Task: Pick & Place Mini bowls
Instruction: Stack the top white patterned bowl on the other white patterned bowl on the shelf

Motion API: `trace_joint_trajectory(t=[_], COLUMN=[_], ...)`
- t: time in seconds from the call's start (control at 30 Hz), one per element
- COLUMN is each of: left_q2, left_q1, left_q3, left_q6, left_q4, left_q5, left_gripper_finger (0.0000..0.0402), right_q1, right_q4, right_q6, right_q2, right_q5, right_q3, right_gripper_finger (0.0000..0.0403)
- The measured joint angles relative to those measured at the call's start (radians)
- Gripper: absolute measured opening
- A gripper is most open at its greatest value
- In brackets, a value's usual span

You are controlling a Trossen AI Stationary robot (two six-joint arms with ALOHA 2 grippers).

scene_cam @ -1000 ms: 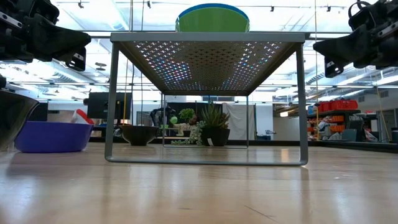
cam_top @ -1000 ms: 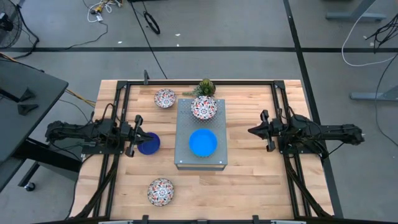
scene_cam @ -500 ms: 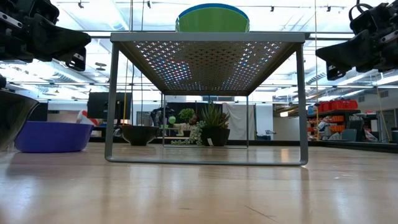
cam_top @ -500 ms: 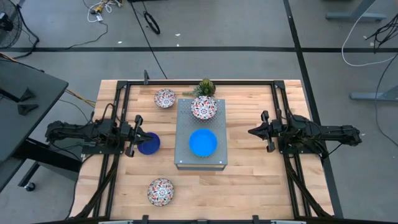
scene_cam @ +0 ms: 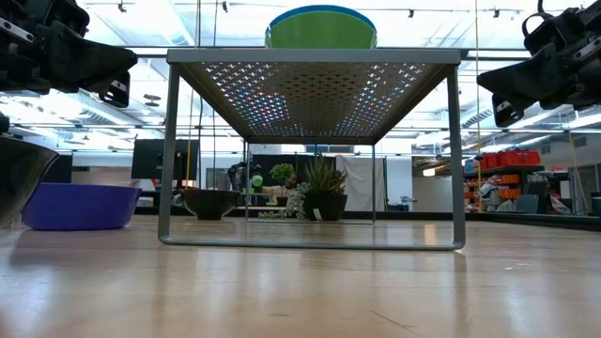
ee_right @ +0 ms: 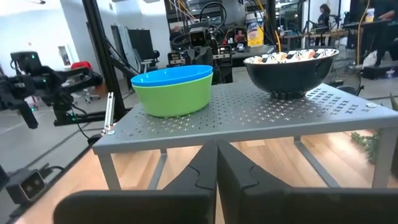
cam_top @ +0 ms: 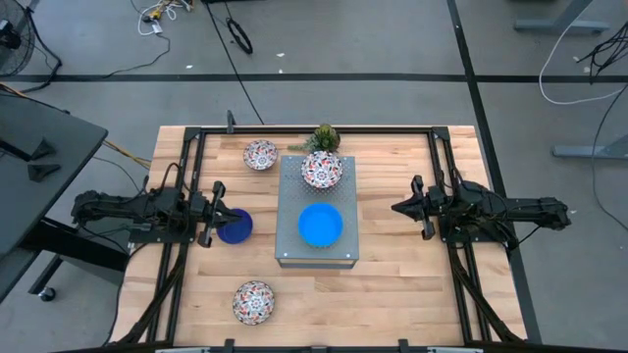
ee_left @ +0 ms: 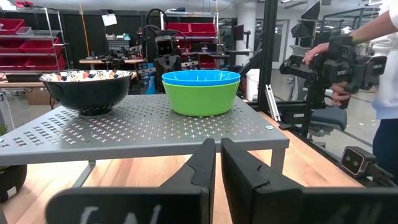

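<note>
Two arms reach level toward each other from opposite sides of the wooden surface (cam_top: 392, 284), each raised above it. The left hand (cam_top: 218, 214) is clenched and empty, as is the right hand (cam_top: 397, 207). Between the hands stands the grey perforated box (cam_top: 316, 250), carrying one floral bowl on top (cam_top: 321, 171) and a light blue bowl (cam_top: 320, 225) nested in one green bowl (ee_left: 200, 96). One dark blue bowl (cam_top: 236, 226) sits just beside the left hand, under its fingertips. Two more floral bowls rest on the surface: a far floral bowl (cam_top: 260, 155) and a near floral bowl (cam_top: 253, 300). One spiky plant (cam_top: 323, 136) stands behind the box.
</note>
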Motion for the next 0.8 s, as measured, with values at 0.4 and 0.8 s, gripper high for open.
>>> trace_joint_trajectory(t=[0.4, 0.8], left_q2=[0.0, 0.0], left_q1=[0.0, 0.0], left_q3=[0.0, 0.0], left_q6=[0.0, 0.0], left_q4=[0.0, 0.0], left_q5=[0.0, 0.0], left_gripper_finger=[0.003, 0.003], right_q1=[0.0, 0.0], right_q4=[0.0, 0.0], right_q6=[-0.107, -0.065], right_q2=[-0.001, 0.014], right_q5=[0.0, 0.0], right_q3=[0.0, 0.0], right_gripper_finger=[0.0004, 0.001])
